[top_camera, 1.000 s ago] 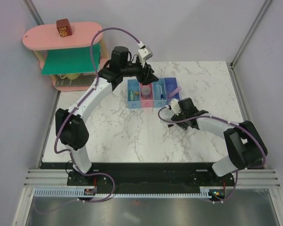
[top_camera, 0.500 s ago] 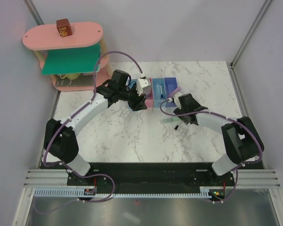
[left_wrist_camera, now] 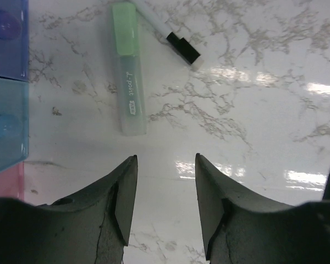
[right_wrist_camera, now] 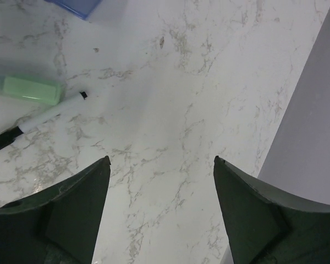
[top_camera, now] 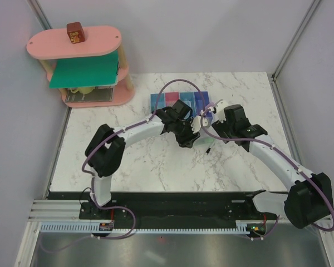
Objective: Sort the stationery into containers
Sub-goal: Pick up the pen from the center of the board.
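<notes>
Left wrist view: left claw [left_wrist_camera: 166,159] half spread, empty, pointed down over the surface [left_wrist_camera: 264,137]. Mint green bar [left_wrist_camera: 127,71] lies flat just ahead, toward the bins [left_wrist_camera: 5,121]; pen [left_wrist_camera: 170,30] beyond. Judged light, rigid, smooth plastic, likely slippery; grip across mid-barrel. Right claw [right_wrist_camera: 161,159] spread wide, empty, hovering nearby.

Bright, even light is coming from overhead, casting only faint, soft shadows on the marble table [top_camera: 133,161]. In the left wrist view white glare is streaking the glossy surface toward the right. The mint green bar [left_wrist_camera: 128,71] is reading sharp, while the dark jaws in both wrist views are blurring at the bottom edge.
</notes>
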Robot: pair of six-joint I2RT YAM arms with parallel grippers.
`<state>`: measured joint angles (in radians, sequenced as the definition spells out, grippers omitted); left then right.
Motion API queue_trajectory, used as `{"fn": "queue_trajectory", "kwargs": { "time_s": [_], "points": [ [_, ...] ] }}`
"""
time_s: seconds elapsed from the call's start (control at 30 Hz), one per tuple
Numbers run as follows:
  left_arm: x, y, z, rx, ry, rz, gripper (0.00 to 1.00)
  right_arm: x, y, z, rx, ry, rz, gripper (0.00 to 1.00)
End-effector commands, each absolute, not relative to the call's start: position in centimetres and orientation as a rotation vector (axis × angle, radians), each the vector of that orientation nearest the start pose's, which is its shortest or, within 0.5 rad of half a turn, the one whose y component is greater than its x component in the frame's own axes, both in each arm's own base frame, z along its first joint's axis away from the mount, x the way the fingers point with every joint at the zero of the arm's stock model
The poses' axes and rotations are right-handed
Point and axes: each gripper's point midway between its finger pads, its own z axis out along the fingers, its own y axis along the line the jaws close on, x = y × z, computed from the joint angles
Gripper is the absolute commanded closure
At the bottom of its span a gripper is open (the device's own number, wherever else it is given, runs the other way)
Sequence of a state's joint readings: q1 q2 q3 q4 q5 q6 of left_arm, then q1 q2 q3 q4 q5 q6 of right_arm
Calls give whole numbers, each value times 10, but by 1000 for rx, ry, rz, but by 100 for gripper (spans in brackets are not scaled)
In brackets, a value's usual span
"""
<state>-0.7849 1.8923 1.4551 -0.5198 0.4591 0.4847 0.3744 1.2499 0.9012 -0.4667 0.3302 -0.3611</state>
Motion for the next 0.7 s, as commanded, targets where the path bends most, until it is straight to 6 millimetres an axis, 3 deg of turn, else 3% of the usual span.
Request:
{"fn": "queue_trajectory", "kwargs": {
  "time_s": [0.0,0.13,0.3,0.67],
  "points": [
    [308,-380,70,1601,2003,-591,47,316,74,161,-721,2214,-231,16],
    [319,-390,54,1604,2022,-575,48,302,95,151,-777,2233,-62,17],
    [318,-399,39,1628,2033,-577,48,301,96,152,-775,2231,-53,16],
    [298,-416,33,1684,2007,-639,48,307,54,149,-602,2219,-309,16]
  ]
}}
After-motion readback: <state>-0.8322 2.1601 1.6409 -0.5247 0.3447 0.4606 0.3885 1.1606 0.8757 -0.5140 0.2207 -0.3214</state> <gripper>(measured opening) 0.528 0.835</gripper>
